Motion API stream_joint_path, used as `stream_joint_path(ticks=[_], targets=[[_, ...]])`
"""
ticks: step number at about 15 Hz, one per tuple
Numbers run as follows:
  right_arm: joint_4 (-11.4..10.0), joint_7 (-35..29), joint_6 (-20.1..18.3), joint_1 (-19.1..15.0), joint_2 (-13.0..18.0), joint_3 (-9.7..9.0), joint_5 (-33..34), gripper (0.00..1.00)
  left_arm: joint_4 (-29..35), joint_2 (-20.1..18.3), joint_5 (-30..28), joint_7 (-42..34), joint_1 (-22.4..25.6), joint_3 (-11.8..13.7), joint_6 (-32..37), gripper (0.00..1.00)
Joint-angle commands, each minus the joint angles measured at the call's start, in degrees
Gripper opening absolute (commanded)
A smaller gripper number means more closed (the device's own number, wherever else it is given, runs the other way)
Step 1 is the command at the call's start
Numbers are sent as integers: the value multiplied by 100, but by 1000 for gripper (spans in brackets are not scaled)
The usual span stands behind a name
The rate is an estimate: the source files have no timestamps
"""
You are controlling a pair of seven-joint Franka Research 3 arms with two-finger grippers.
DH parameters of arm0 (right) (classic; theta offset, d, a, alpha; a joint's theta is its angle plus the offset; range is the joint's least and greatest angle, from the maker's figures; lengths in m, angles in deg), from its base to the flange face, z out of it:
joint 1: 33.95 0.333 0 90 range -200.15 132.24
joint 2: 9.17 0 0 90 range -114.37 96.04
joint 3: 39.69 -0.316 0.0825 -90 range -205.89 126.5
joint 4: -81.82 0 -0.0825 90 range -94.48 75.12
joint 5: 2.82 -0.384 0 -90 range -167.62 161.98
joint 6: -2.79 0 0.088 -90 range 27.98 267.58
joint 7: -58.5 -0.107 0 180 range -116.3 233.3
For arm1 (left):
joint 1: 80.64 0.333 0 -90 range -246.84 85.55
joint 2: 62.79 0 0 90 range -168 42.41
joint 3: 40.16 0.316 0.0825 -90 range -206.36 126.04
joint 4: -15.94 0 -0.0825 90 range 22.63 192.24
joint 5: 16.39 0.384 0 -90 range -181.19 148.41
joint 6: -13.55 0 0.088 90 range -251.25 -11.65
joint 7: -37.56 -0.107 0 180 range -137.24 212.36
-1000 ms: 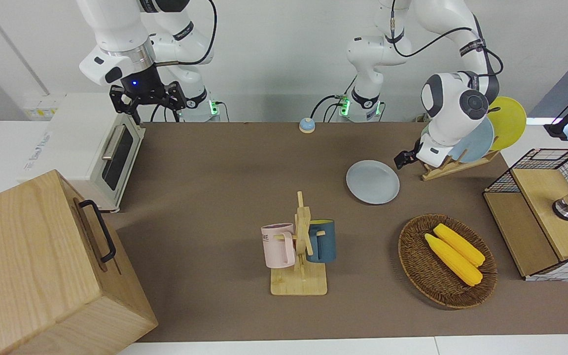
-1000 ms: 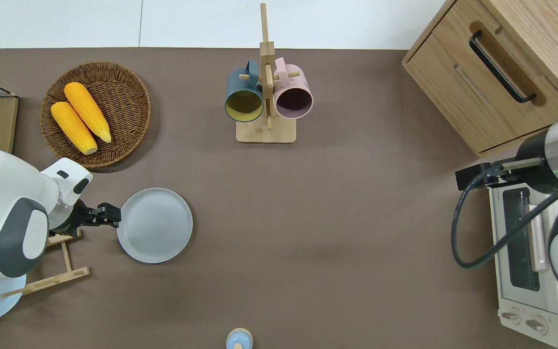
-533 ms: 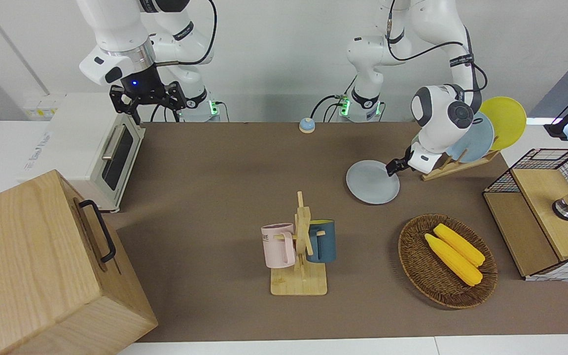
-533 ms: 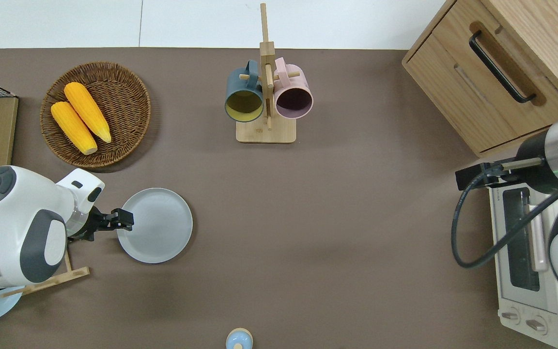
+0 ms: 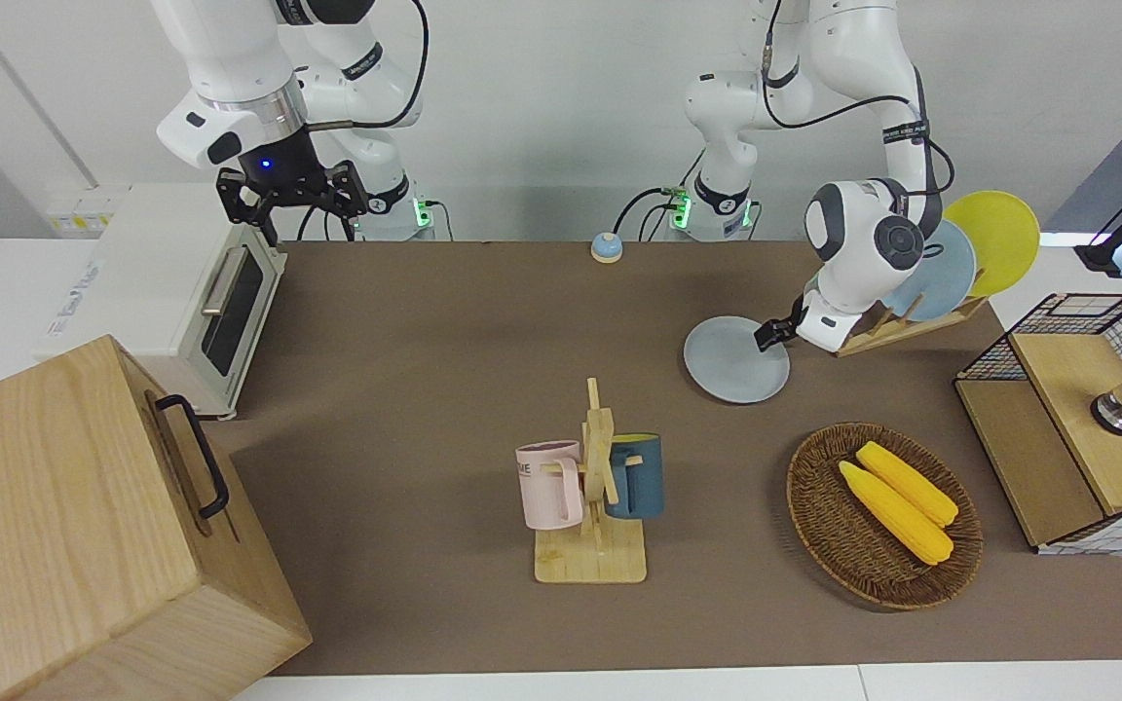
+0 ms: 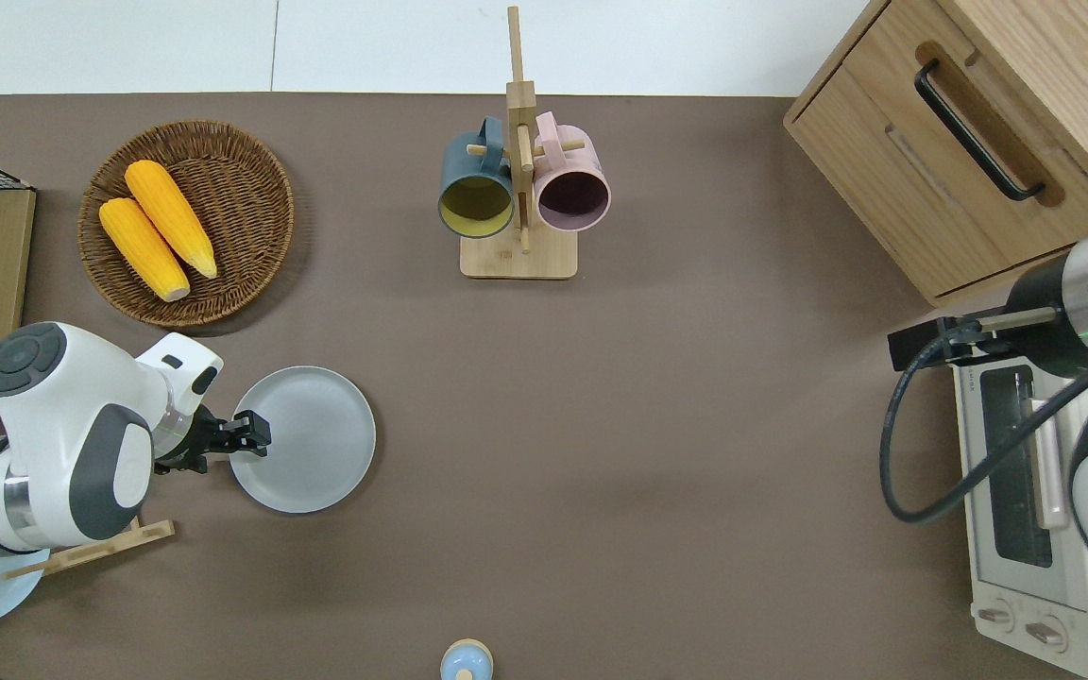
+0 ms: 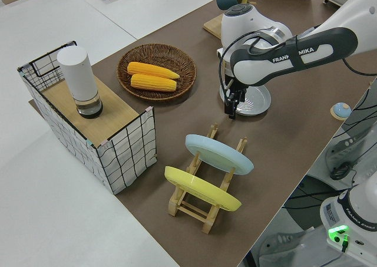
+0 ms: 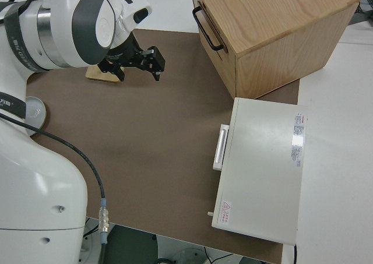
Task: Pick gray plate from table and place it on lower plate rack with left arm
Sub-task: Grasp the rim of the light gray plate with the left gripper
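The left gripper (image 6: 254, 433) has slid in over the rim of the gray plate (image 6: 308, 440), which lies flat on the table (image 6: 657, 425) beside the lower plate rack (image 7: 207, 196). Its jaws have not clenched yet. A shallow pinch could let it slip. Three plates, two mugs; the right arm is parked.

Robot lab, mock kitchen, two arms bolted by brown-matted table (image 5: 444, 321), toaster oven (image 5: 201, 302), mug stand (image 5: 592, 487)
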Motion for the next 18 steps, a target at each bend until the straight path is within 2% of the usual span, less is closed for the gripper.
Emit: stream_joint_path(ticks=[1,3,5,6,18], targets=[[51,-69,-81,-106,15,-98,8,983,64,63,-75,231,-53,-15,-228,530],[51,-69,-72,-106,15,-98,8,983,64,72,-75,231,-45,-24,-228,237],[51,-69,-81,-106,15,-98,8,983,64,80,-75,223,-45,-24,-228,30],[51,-69,-81,-106,15,-98,8,983,64,89,-84,223,-45,-24,-228,0],[51,-69,-81,-106,15,-98,8,983,-208,-25,-128,205,-1,2,17,0]])
